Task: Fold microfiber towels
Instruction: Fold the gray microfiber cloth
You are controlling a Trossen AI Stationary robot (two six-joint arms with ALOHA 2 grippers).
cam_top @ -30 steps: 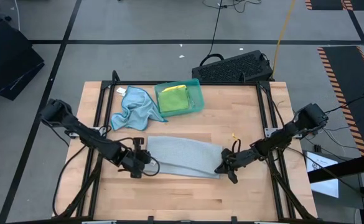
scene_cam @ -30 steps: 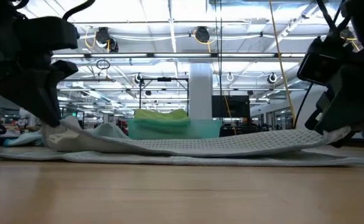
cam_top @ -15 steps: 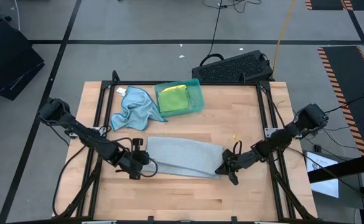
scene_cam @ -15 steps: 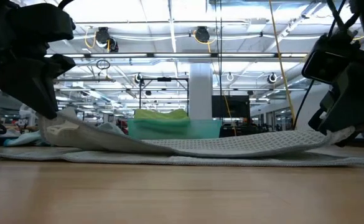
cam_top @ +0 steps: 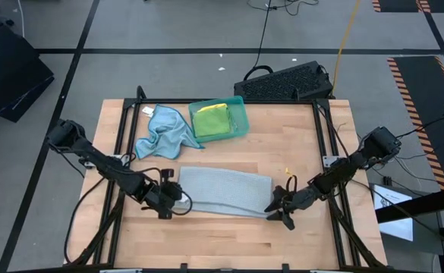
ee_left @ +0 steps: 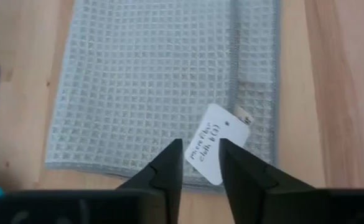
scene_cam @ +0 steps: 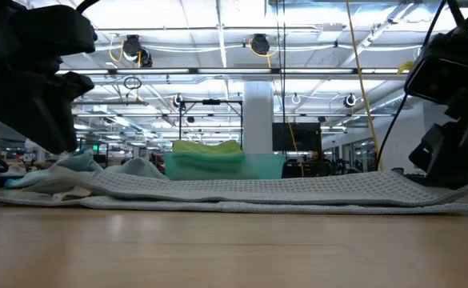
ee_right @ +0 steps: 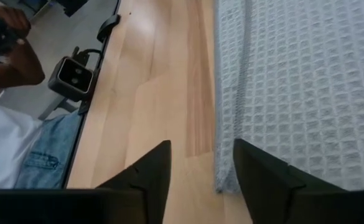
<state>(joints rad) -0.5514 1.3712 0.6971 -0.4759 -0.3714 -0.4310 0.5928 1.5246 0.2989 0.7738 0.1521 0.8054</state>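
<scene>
While both arms sit low at the near half of the wooden table (cam_top: 297, 144), the grey towel (cam_top: 223, 189) lies flat between them, folded over on itself, its waffle weave plain in both wrist views. At the towel's left end is the left gripper (ee_left: 199, 167), fingers a little apart with nothing clamped between them; a white tag (ee_left: 217, 144) on the cloth shows just past the fingertips. At the towel's right corner the right gripper (ee_right: 201, 163) has its fingers spread wide, holding nothing, one over the bare wood and the other over the towel's edge. Farther back on the table a light blue towel (cam_top: 162, 132) lies crumpled, touching or nearly touching a teal tray (cam_top: 240, 114) that holds a folded green towel (cam_top: 212, 120); something yellow seems to lie on top of it, though that is hard to make out. A black wedge-shaped case rests on the grey floor beyond the table's far edge. From table height the room behind shows ceiling lights and a white column (scene_cam: 258, 112), and beside the table a person in jeans and a white top (ee_right: 20, 140) sits.
</scene>
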